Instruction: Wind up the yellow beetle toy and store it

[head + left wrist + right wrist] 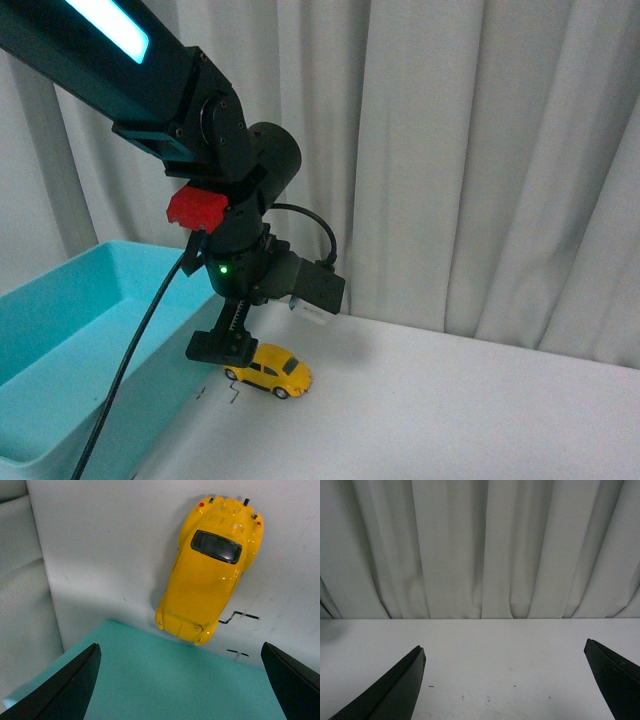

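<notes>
1. My left gripper (222, 349) (179, 652) is spread wide: in the left wrist view its two dark fingers (75, 685) stand far apart with nothing between them.
2. It hangs over the near wall of the teal bin (60, 310) (165, 685), just short of the yellow beetle toy (271, 370) (210, 570). The toy lies beyond my fingertips, not between them.
3. The toy sits on its wheels on the white table (450, 400) (100, 555), just beside the bin's wall, outside the bin.
4. Its look: a glossy yellow rounded shell, bright highlights along the roof, and a dark window set into the sloping end.
5. That end carries two small red lamps and faces away from the bin. The smooth rounded end lies nearest the bin's edge.
6. From the front view I see a dark side window and black wheels with silver hubs.
7. Thin black marks (240, 616) are drawn on the table beside the toy.
8. My right gripper (504, 647) is also spread apart and holds nothing. It hovers above bare table, facing the pale pleated curtain (470, 545) (480, 150).
</notes>
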`<action>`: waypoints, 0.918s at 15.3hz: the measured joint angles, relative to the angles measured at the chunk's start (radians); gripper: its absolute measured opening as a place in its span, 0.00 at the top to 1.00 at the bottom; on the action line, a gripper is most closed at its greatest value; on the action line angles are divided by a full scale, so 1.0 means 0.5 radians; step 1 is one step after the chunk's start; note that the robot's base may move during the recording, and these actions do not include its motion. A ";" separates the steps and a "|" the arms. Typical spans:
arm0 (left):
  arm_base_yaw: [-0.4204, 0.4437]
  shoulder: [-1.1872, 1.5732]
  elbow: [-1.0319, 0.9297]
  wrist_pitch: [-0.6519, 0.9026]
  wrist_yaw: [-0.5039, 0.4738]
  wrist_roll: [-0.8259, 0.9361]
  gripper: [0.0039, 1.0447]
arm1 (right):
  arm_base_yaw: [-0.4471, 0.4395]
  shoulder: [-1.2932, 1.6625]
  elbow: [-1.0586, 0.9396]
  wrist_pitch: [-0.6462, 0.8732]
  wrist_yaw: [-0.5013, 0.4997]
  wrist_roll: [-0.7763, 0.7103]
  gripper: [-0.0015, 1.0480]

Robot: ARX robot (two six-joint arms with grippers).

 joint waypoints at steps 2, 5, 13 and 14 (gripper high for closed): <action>-0.034 0.015 0.000 -0.031 -0.025 -0.141 0.06 | 0.000 0.000 0.000 0.001 0.000 0.001 0.06; -0.083 0.068 -0.056 0.023 -0.083 -0.381 0.06 | 0.000 0.001 0.000 0.000 0.000 0.001 0.06; -0.105 0.141 -0.159 0.249 0.060 -0.105 0.06 | 0.000 0.000 0.000 0.000 0.000 0.001 0.06; -0.105 0.145 -0.160 0.256 0.076 -0.066 0.06 | 0.000 0.000 0.000 0.000 0.000 0.001 0.06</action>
